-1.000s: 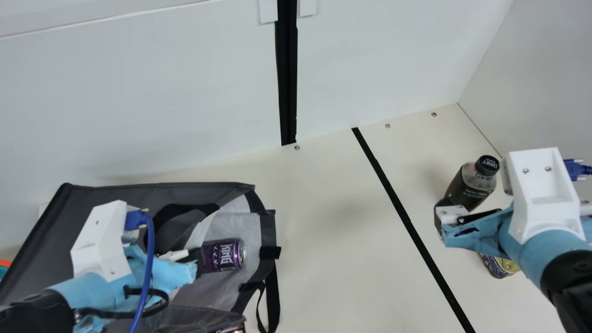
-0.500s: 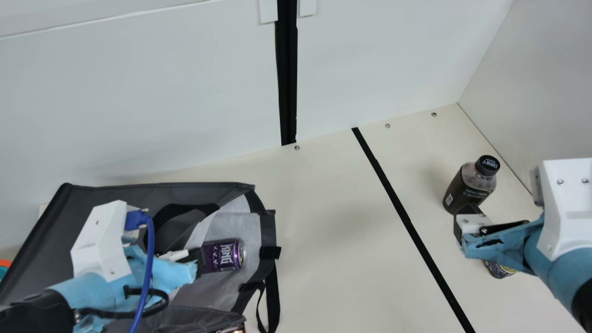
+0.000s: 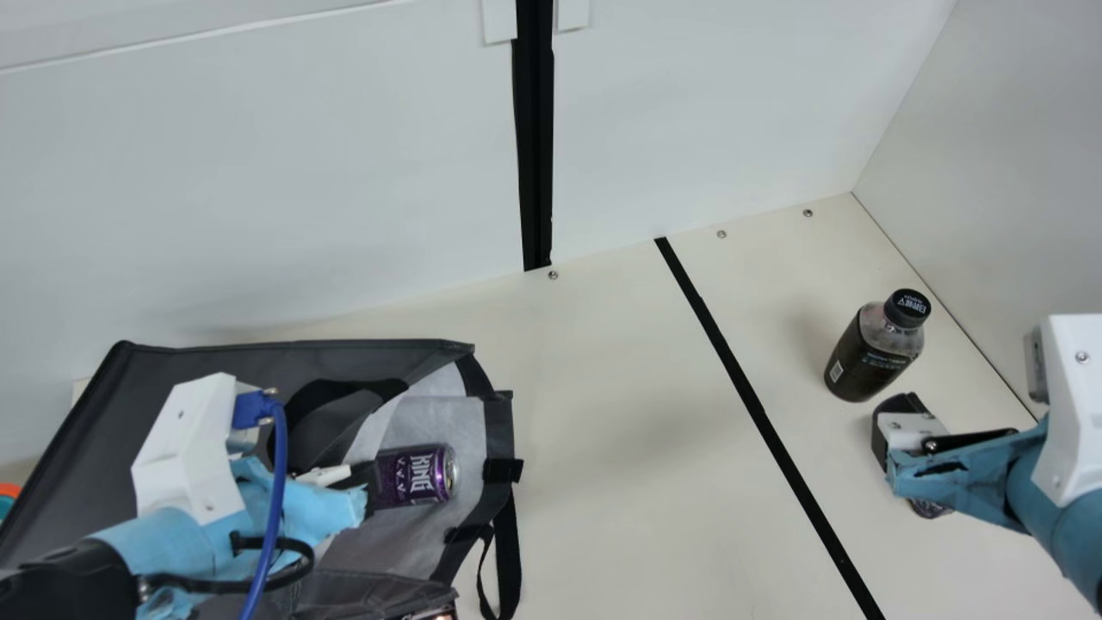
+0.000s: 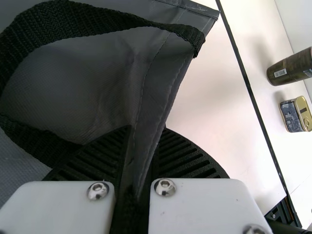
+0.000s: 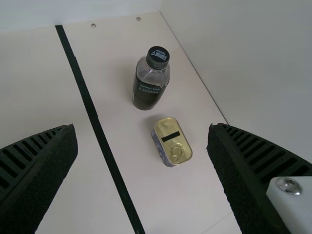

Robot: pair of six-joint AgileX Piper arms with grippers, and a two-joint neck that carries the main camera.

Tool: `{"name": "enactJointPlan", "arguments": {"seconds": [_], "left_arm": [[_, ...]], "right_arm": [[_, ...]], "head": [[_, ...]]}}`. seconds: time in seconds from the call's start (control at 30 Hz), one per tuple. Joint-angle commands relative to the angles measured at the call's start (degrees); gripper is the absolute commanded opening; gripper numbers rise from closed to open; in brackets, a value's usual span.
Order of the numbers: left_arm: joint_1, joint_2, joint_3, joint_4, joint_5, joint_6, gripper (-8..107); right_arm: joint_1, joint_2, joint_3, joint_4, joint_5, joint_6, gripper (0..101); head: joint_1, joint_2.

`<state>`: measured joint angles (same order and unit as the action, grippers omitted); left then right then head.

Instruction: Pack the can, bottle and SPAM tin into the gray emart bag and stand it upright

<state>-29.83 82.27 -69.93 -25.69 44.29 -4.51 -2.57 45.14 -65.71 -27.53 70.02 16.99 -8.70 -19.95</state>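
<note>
In the main view my left gripper (image 3: 366, 486) is at the gray bag (image 3: 207, 379), which lies on its side, mouth facing right, with the purple can (image 3: 415, 475) inside. The left wrist view has my left gripper (image 4: 144, 165) shut on a fold of the bag's edge (image 4: 163, 92). My right gripper (image 3: 904, 439) is over the SPAM tin (image 3: 930, 508), hiding most of it. In the right wrist view, my right gripper (image 5: 141, 161) stands wide open, with the upright tin (image 5: 171, 141) below between its fingers and the dark bottle (image 5: 150, 80) standing beyond.
A black tape line (image 3: 758, 405) crosses the table between bag and bottle. White walls (image 3: 344, 172) rise behind and at the right. A loose bag strap (image 3: 508, 551) trails from the mouth. An orange-rimmed item (image 3: 9, 491) is at the far left edge.
My right gripper has moved away from the bottle, rightward and toward the near side, now over the tin. The left gripper, bag and can have stayed put.
</note>
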Motion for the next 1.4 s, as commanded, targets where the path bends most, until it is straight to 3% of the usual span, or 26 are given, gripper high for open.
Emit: {"name": "enactJointPlan", "arguments": {"seconds": [0.0, 0.77, 1.37], "left_arm": [[0.0, 0.0, 0.0, 0.0, 0.0, 0.0, -8], [0.0, 0.0, 0.0, 0.0, 0.0, 0.0, -8], [0.0, 0.0, 0.0, 0.0, 0.0, 0.0, -8]], "right_arm": [[-1.4, -0.3, 0.1, 0.6, -0.1, -0.9, 95], [-11.3, -1.4, -2.0, 8.6, -0.1, -9.7, 95], [-13.6, 3.4, -6.4, 11.0, -0.1, -11.2, 95]], "head": [[-1.3, 0.0], [-1.3, 0.0], [-1.3, 0.0]]}}
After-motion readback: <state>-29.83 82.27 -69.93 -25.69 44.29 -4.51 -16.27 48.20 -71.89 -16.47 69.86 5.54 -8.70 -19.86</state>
